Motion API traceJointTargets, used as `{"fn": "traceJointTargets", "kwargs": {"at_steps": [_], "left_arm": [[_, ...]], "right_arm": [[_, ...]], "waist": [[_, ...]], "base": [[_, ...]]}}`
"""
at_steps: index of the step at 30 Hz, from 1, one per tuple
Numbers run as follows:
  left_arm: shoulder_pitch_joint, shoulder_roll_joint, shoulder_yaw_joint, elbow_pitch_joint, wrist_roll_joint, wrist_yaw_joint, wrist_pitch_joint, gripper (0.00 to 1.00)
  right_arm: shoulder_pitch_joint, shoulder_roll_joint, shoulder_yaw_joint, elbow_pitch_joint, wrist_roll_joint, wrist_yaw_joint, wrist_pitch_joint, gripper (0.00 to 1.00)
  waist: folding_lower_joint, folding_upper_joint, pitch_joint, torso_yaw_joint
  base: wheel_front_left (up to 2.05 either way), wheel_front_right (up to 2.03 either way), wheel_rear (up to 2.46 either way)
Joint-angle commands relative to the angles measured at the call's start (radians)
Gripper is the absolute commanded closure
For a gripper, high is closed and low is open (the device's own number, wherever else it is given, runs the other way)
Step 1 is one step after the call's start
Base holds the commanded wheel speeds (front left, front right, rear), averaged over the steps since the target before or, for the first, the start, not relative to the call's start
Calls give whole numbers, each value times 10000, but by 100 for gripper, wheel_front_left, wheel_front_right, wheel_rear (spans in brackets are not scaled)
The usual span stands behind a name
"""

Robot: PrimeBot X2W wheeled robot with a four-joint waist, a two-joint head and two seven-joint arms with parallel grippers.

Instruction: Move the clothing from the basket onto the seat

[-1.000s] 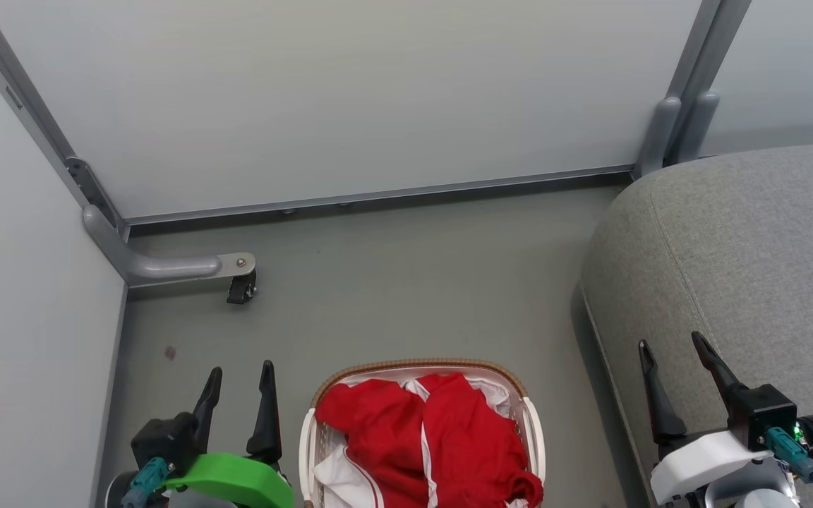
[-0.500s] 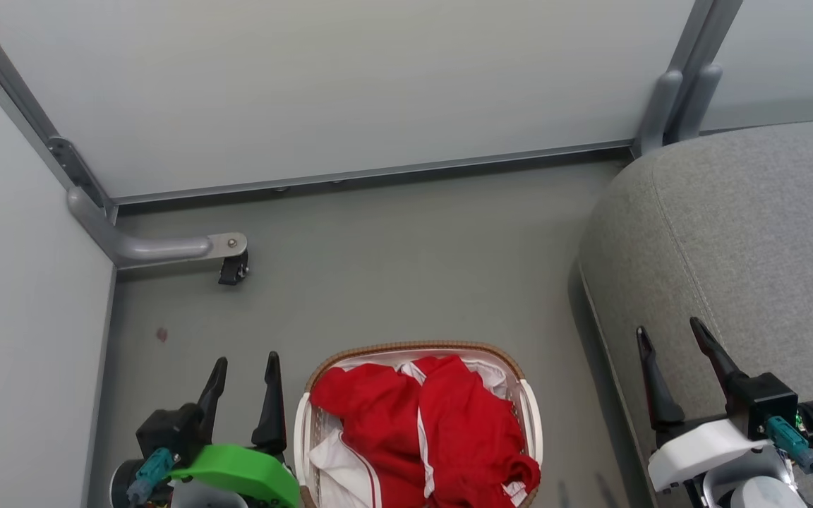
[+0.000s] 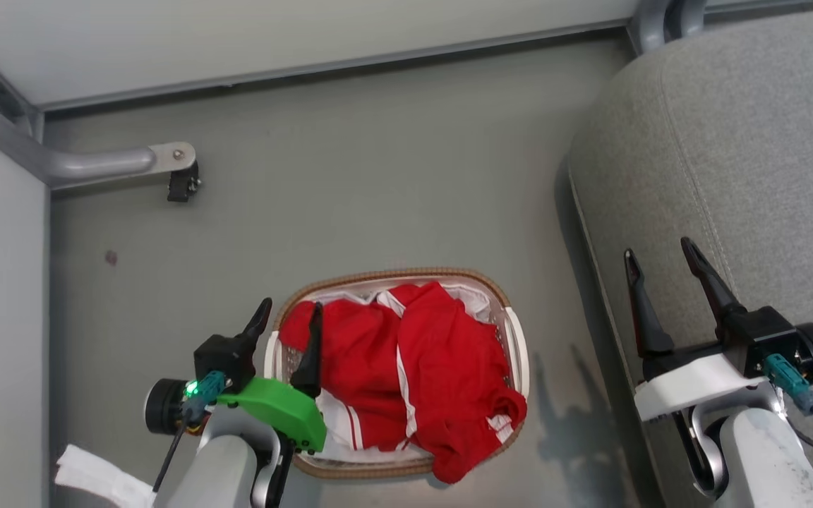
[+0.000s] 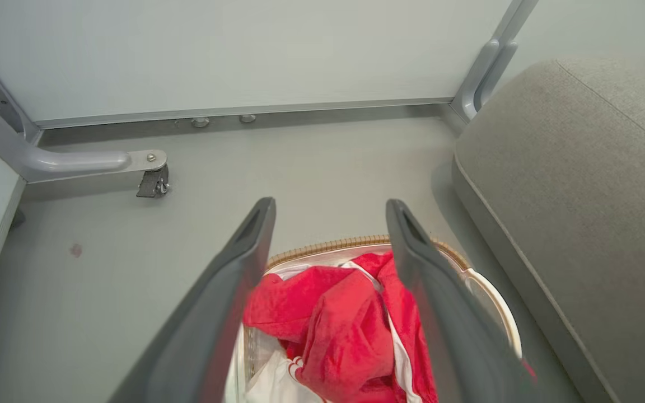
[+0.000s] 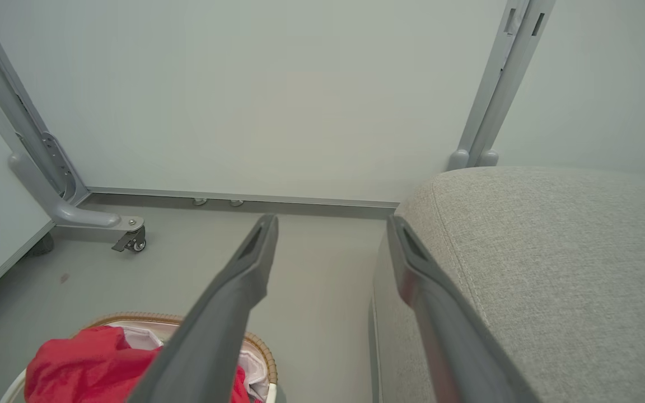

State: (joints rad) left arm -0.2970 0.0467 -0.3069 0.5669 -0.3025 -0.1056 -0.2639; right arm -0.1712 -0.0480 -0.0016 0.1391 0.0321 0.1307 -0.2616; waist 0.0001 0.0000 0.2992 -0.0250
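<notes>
Head view. On the grey floor point(image 3: 378, 176), the basket point(image 3: 392, 272), just left of the seat point(image 3: 752, 141) with a strip of floor between them. Heaped inside, the clothing point(image 3: 442, 367): red with white stripes, 1 fold spilling over the near rim. Left claw point(image 3: 291, 307) wide open and empty, hovering at the basket's left end, 1 finger outside the rim, the other above the red cloth; touching it or not, cannot tell. Right claw point(image 3: 658, 248) also spread wide, gripping nothing, poised over the seat's left edge. Far left, a caster point(image 3: 182, 185) at the end of a grey frame leg point(image 3: 82, 162), below a pale wall panel point(image 3: 237, 42).

Left wrist view. 2 dark fingers parted wide, with no cloth caught between them. Beyond and below, the clothing piled in the basket, the woven rim arching behind it. Seat to the right, well clear of the fingers. Caster at upper left.

Right wrist view. 2 fingers equally far apart, holding nothing. Left finger across the floor and the basket's far end, red cloth at lower left. Right finger in front of the seat's rounded corner. Wall panel behind, grey frame posts on both sides.
</notes>
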Motion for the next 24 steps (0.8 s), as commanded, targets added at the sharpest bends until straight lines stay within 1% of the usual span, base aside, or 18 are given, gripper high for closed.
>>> {"fn": "traceJointTargets", "kwargs": {"at_steps": [1,7,12,19,24], "left_arm": [[-406,66,-102,256,-13,-47,-9,0],[-1595,68,-770,1712,-201,-137,-9,0],[-2526,71,-1225,3034,131,-152,-11,0],[-3429,122,-1304,4557,370,-34,-11,0],[-3879,117,-1345,5524,310,-74,-11,0]], "right_arm": [[-233,-42,34,-67,-27,1,-51,0],[-727,-39,189,-187,123,1,-53,0],[-1028,-35,370,-301,236,1,-53,0],[-1267,-37,613,-377,364,-1,-51,0],[-1372,-37,708,-363,462,-1,-51,0]], "waist": [[-1,0,1342,-571],[-1,0,2353,-943],[-1,0,3084,-1255],[-1,0,3787,-1517],[-1,0,4039,-1612]], "base": [[0,0,0],[0,0,0],[0,0,0],[0,0,0],[0,0,0]]}}
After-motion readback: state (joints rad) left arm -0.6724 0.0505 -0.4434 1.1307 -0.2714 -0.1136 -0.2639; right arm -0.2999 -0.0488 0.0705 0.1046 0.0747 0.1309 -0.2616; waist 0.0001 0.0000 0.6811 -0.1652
